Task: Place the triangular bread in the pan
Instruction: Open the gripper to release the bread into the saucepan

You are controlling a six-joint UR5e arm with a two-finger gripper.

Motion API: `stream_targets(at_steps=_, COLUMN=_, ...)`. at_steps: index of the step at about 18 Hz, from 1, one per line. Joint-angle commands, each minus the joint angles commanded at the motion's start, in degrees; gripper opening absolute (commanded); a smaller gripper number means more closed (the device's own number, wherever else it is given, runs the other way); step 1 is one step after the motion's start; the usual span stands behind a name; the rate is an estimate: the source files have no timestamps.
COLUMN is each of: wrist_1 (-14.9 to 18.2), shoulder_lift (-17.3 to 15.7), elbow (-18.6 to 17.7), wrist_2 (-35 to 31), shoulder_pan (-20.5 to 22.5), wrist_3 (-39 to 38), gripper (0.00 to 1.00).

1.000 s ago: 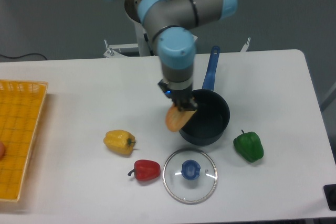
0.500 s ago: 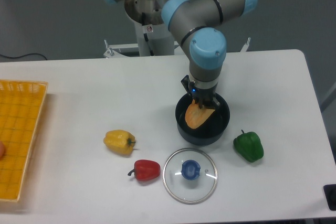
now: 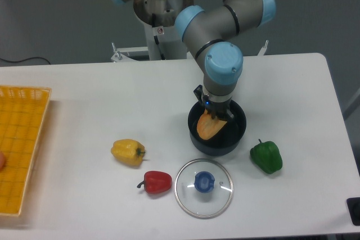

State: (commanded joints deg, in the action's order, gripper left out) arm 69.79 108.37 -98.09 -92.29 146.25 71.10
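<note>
- The arm reaches forward from its base at the back of the table [image 3: 79, 91], its grey links with blue joint caps folding down so the wrist points straight down over the pan [image 3: 217, 133].
- The gripper [image 3: 216, 116] hangs inside the pan's rim, its fingers pinched on the upper edge of the triangular bread [image 3: 208, 127].
- The triangular bread hangs tilted, orange face to the camera, its lower tip down inside the pan on the pan's left side; whether it touches the pan's floor cannot be told.
- The pan stands right of the table's centre; its long blue handle is hidden behind the wrist and forearm.
- The fingertips are dark and small against the dark pan interior, so their exact outline is hard to make out.
- A glass lid [image 3: 203, 188] with a blue knob lies flat just in front of the pan, close to it but apart.
- A green pepper [image 3: 266, 156] sits to the right of the pan and a little forward, near it.
- A red pepper [image 3: 156, 182] lies left of the lid, in front of the pan and to its left.
- A yellow pepper [image 3: 128, 152] sits well to the left of the pan.
- A yellow basket [image 3: 22, 144] lies far left of the pan, cut off by the picture's left edge; a pinkish thing at its left rim is mostly out of frame.
- A dark object shows at the lower right corner, cut off.
</note>
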Motion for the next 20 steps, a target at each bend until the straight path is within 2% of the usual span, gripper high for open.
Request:
stream_targets(at_steps=7, wrist_1=-0.2, shoulder_lift=1.1, elbow=0.1, wrist_2=0.0, shoulder_pan=0.0, wrist_3=1.1, gripper=0.27)
stream_targets(at_steps=10, wrist_1=-0.2, shoulder_lift=1.1, elbow=0.1, wrist_2=-0.1, shoulder_pan=0.0, wrist_3=1.1, gripper=0.38)
stream_targets(at_steps=15, wrist_1=-0.2, shoulder_lift=1.2, elbow=0.4, wrist_2=-0.9, shoulder_pan=0.0, wrist_3=1.1, gripper=0.39)
stream_targets(at_steps=16, wrist_1=-0.2, shoulder_lift=1.2, elbow=0.4, wrist_2=-0.9, shoulder_pan=0.0, wrist_3=1.1, gripper=0.46)
stream_targets(at_steps=18, wrist_1=-0.1, shoulder_lift=1.2, elbow=0.5, wrist_2=-0.9, shoulder_pan=0.0, wrist_3=1.1, gripper=0.51)
stream_targets(at_steps=20, wrist_1=-0.1, shoulder_lift=1.1, elbow=0.4, wrist_2=-1.0, shoulder_pan=-0.1, wrist_3=1.1, gripper=0.67)
